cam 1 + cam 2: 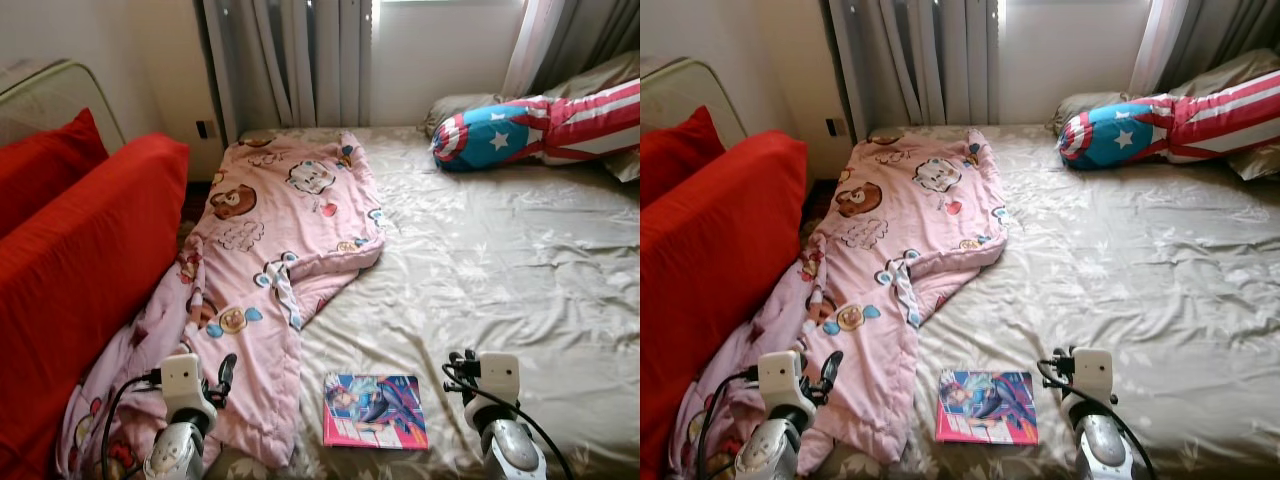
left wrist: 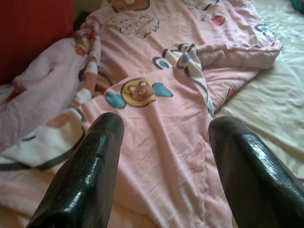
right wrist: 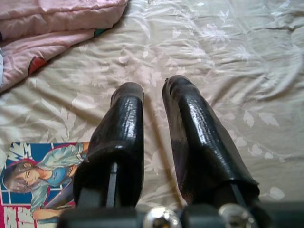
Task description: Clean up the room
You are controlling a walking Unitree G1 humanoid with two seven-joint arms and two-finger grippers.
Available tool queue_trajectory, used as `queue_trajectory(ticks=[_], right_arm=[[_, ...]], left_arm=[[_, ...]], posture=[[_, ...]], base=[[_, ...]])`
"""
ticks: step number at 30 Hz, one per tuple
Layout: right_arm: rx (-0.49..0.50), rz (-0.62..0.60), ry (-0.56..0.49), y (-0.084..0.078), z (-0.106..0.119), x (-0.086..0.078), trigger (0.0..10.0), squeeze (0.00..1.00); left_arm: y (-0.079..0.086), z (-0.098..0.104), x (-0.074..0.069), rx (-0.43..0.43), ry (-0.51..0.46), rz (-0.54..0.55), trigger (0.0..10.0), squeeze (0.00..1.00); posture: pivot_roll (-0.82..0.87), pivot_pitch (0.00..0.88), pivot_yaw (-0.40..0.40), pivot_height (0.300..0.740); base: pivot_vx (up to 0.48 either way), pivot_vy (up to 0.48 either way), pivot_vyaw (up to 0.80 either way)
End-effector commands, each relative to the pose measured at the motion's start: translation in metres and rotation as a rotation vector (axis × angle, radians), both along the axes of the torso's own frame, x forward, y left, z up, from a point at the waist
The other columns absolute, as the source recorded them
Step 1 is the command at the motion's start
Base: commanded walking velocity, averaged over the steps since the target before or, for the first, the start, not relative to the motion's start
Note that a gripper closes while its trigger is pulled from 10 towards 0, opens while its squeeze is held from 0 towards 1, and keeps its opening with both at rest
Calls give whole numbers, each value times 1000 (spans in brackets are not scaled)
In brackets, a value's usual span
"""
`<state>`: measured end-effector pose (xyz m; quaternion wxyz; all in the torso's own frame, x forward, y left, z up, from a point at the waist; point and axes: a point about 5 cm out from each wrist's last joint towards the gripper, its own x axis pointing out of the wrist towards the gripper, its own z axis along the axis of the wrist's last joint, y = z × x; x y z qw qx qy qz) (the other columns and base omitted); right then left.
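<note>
A pink cartoon-print blanket [image 1: 270, 250] lies crumpled across the left part of the bed, and its lower end hangs toward the red sofa. A colourful comic book [image 1: 375, 410] lies flat on the beige sheet [image 1: 500, 280] near the front edge, between my two arms. My left gripper [image 2: 166, 126] is open just above the blanket's lower part, with nothing between its fingers. My right gripper [image 3: 153, 88] is shut and holds nothing. It hovers over bare sheet just right of the comic book [image 3: 38, 180].
A stars-and-stripes bolster pillow [image 1: 530, 130] and grey pillows lie at the bed's far right. Red sofa cushions [image 1: 80, 270] press against the bed's left side. Grey curtains [image 1: 290, 60] and a wall socket [image 1: 203, 129] are behind the bed.
</note>
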<state>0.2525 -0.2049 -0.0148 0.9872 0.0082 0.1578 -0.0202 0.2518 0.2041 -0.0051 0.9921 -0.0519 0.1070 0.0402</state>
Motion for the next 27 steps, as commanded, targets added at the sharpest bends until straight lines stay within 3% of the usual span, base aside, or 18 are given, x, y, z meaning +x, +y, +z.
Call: queue_trajectory(ticks=[1, 8, 11, 27], right_arm=[[6, -6, 0, 0, 1, 2, 10000, 0], [8, 0, 37, 2, -2, 3, 10000, 0], [20, 3, 33, 5, -3, 1, 10000, 0], [36, 5, 35, 8, -4, 1, 10000, 0]], left_arm=[[4, 2, 2, -1, 2, 15, 10000, 0], [1, 5, 7, 2, -4, 10, 10000, 0], [1, 5, 8, 5, -3, 5, 10000, 0], [1, 5, 9, -1, -1, 5, 10000, 0]], posture=[[-101, 0, 2, 670], [-98, 0, 4, 670], [-100, 0, 7, 640], [-93, 11, 12, 640]], base=[[0, 0, 0], [0, 0, 0], [0, 0, 0], [0, 0, 0]])
